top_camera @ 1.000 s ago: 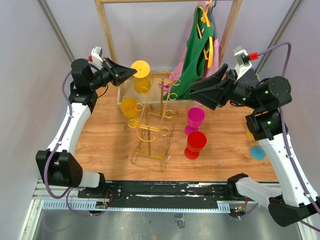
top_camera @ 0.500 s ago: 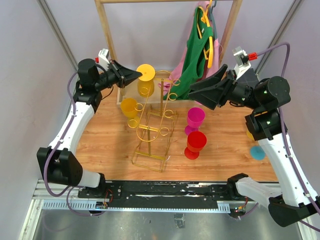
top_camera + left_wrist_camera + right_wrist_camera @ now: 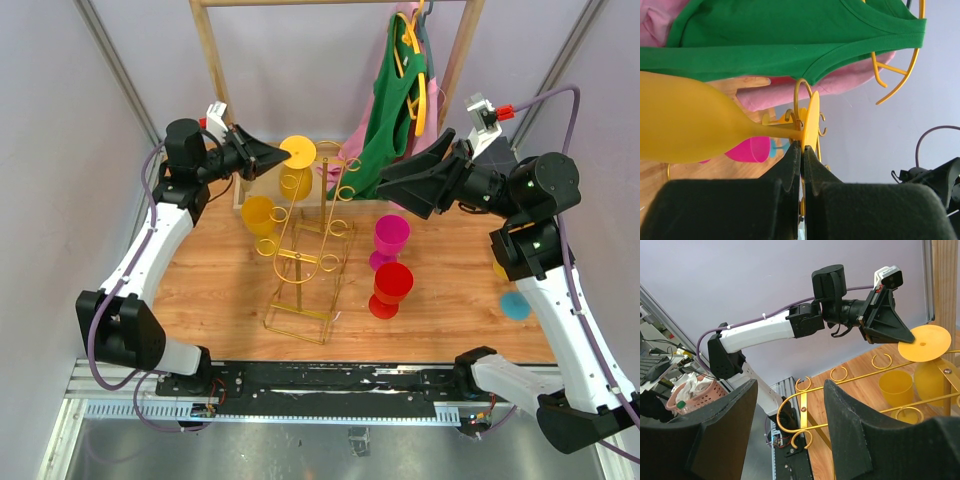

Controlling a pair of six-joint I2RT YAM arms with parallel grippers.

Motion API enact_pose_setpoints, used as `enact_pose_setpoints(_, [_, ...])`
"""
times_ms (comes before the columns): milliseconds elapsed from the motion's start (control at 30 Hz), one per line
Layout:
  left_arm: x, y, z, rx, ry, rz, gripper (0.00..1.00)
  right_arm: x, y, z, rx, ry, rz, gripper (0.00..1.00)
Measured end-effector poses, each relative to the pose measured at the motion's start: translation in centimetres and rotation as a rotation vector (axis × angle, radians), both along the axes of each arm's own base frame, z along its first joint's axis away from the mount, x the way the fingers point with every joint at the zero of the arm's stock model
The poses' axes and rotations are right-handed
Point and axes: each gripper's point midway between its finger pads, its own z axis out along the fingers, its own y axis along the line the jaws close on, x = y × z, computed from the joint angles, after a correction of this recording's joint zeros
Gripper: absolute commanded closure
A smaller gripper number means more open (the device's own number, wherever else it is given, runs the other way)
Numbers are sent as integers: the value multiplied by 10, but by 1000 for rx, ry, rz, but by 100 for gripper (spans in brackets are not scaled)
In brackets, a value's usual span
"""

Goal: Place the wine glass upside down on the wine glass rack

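You have swung the wine glass (image 3: 294, 176), foot pinched by the left gripper (image 3: 274, 155), to the wine glass rack (image 3: 305, 256); hooking remains; right gripper (image 3: 398, 186) spread.

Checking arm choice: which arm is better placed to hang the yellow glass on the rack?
Left. The left gripper grips the wine glass by its foot, bowl down, beside the top loops of the wine glass rack; the right gripper is open and empty.
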Motion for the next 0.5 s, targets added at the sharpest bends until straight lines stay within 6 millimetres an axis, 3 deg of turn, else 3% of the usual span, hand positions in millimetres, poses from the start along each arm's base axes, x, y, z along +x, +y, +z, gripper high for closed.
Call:
enact_pose_setpoints(167, [-1, 0, -4, 11, 6, -1, 100, 0, 0, 0, 0, 1, 0, 43])
enact_pose_setpoints(433, [-1, 0, -5, 21, 1, -3, 80, 2, 1, -1, -2, 6, 0, 43])
enact_pose_setpoints(500, [-1, 0, -6, 23, 0, -4, 79, 2, 1, -1, -2, 5, 0, 43])
